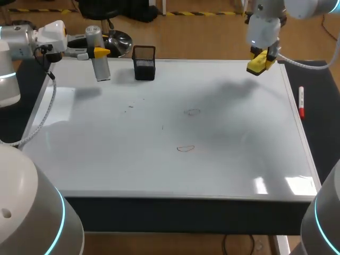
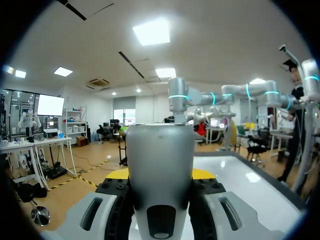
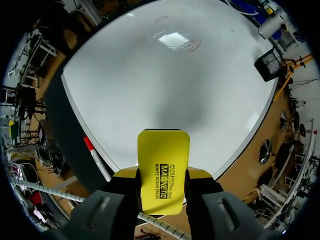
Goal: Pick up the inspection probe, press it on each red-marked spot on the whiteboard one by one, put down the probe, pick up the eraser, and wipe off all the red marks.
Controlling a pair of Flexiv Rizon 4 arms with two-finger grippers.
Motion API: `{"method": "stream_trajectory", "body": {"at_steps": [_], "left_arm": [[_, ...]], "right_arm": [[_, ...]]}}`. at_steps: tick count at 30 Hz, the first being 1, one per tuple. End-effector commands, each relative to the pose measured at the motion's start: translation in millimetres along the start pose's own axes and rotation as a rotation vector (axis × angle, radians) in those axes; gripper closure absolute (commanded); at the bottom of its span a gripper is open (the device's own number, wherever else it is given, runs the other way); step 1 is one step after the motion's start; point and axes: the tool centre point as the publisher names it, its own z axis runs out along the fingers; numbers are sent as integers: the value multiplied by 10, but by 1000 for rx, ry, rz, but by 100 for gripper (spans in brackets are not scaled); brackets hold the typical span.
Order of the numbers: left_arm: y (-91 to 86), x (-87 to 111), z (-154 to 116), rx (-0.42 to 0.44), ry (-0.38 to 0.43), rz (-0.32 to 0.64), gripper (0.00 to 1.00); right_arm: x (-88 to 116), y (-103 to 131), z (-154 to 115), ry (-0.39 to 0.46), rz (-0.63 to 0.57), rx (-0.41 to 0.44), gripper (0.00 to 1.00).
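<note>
Two pincers, both full. The left pincer [image 1: 101, 52] [image 2: 160, 176] has its yellow-tipped fingers closed against either side of the inspection probe [image 1: 101, 69] [image 2: 160, 150], a silver cylinder held upright at the far left corner of the whiteboard [image 1: 159, 175]. The probe's foot is clear of the board. Just right of it, at the far edge, stands a black mesh cup [image 1: 144, 64].

The right pincer [image 1: 260, 59] [image 3: 162, 176] grips the yellow eraser [image 1: 257, 65] [image 3: 163, 160] between its fingers, hanging in the air over the far right corner, well apart from the probe.

Out on the board, faint thin marks show near the middle: one loop [image 1: 192, 111], a second nearer one [image 1: 185, 148], and a few small specks [image 1: 131, 106] further left. On the dark bench [image 1: 319, 122] beside the board's right edge lies a white marker with a red cap [image 1: 301, 101] [image 3: 97, 160].
</note>
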Motion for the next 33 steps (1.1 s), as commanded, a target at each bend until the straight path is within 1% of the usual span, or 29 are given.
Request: {"method": "stream_trajectory", "body": {"at_steps": [1, 8, 9, 11, 13, 19, 21, 24, 30, 33], "left_arm": [[-14, 5, 4, -1, -2, 1, 100], [-14, 5, 4, -1, -2, 1, 100], [-3, 18, 31, 3, 11, 6, 100], [11, 109, 98, 7, 32, 8, 100], [51, 164, 167, -4, 70, 7, 100], [11, 508, 439, 37, 148, 42, 100], [-12, 641, 562, 14, 172, 29, 100], [-45, 824, 714, 22, 207, 37, 100], [-119, 1191, 1054, 80, 267, 41, 100], [-142, 1393, 1278, 105, 326, 45, 100]], "right_arm": [[5, -7, -10, 2, -2, 1, 100], [5, -7, -10, 2, -2, 1, 100], [5, -7, -10, 2, -2, 1, 100], [5, -7, -10, 2, -2, 1, 100], [5, -7, -10, 2, -2, 1, 100], [5, -7, -10, 2, -2, 1, 100], [5, -7, -10, 2, -2, 1, 100], [5, -7, -10, 2, -2, 1, 100], [5, -7, -10, 2, -2, 1, 100], [5, -7, -10, 2, -2, 1, 100]]}}
